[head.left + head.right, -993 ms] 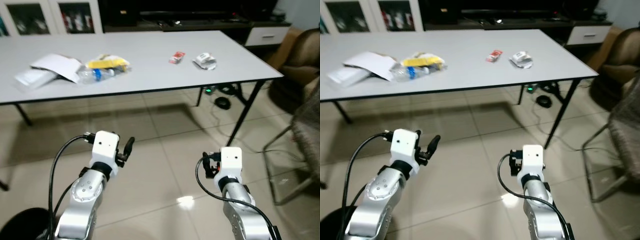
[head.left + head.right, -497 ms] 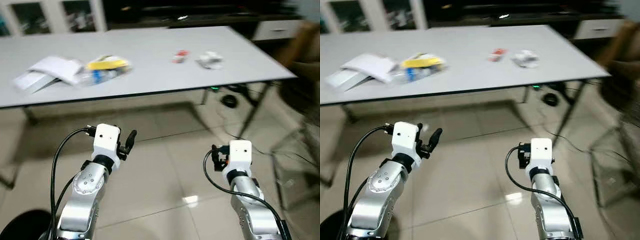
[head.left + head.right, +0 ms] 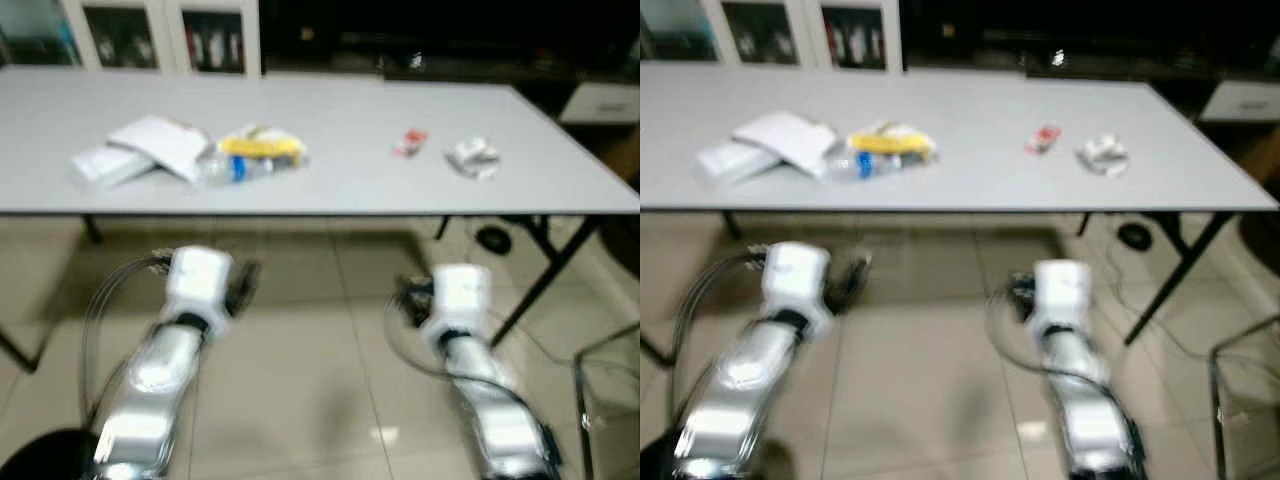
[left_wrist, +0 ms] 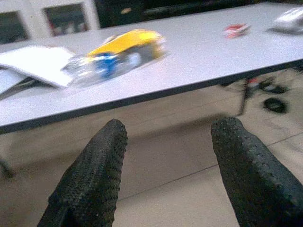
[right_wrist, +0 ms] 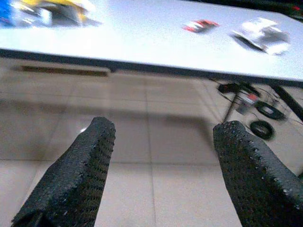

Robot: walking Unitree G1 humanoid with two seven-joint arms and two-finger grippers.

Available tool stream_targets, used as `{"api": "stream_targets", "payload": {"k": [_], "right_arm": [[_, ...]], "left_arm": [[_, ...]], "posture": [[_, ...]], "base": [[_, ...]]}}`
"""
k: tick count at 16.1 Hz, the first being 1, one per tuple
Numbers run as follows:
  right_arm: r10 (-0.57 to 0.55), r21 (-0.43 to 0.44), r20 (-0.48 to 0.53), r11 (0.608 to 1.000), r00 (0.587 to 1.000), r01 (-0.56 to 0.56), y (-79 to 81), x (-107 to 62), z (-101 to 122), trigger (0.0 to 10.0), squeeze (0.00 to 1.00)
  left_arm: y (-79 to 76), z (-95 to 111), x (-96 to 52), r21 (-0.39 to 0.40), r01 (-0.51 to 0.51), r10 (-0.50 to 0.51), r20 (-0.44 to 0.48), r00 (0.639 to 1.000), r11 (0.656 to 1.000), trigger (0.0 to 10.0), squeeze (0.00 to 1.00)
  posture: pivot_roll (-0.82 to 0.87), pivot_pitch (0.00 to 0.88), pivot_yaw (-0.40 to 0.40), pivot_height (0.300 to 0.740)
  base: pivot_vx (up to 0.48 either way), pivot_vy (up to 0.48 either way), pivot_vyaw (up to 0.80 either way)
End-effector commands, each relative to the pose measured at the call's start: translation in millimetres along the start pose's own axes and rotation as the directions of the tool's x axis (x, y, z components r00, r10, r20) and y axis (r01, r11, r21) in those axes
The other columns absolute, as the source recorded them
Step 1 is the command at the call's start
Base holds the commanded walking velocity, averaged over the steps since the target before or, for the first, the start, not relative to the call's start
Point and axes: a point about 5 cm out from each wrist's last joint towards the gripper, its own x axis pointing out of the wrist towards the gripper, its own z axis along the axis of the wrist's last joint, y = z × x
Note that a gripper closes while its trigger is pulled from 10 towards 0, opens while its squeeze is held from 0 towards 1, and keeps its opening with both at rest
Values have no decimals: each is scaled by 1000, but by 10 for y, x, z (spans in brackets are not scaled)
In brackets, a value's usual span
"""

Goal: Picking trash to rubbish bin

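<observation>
Left wrist view: left gripper (image 4: 165,175) wide open, empty, short of table (image 4: 199,61) edge; plastic bottle (image 4: 106,64) ahead, lengthwise along edge; right gripper (image 5: 161,175) likewise open, empty.

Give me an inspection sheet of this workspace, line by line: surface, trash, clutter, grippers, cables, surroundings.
Surface: white table, ahead of the robot, tiled floor beneath.
Job's things: yellow wrapper over a plastic bottle; small red wrapper; crumpled white wrapper toward the right end; white papers toward the left. Rubbish bin: nothing seen for certain.
Clutter: nothing seen.
Grippers: left gripper and right gripper both empty, jaws apart, above table height, short of the table edge.
Cables: black cords on the floor under the table's right end.
Surroundings: glass-door cabinet behind; chair frame at right.
</observation>
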Motion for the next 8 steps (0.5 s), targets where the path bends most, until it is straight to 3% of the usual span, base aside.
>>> {"api": "stream_targets", "payload": {"k": [1, 3, 8], "right_arm": [[-51, -23, 5, 998, 999, 51, -168, -20, 15, 10000, 0], [-98, 43, 12, 994, 995, 98, -231, -28, 42, 10000, 0], [-131, 74, 47, 989, 990, 127, -249, -74, 120, 10000, 0]], "left_arm": [[-92, 82, 61, 6, 30, -30, 27, 999, 1000, 10000, 0], [-88, 131, 113, 8, 31, -31, 39, 999, 999, 10000, 0], [-75, 255, 175, 40, 69, -71, 70, 995, 997, 10000, 0]], "posture": [[0, 0, -38, 740], [-13, 0, -25, 740], [-16, 0, 4, 740]], "base": [[371, 0, 0], [369, 0, -216], [373, 0, -800]]}}
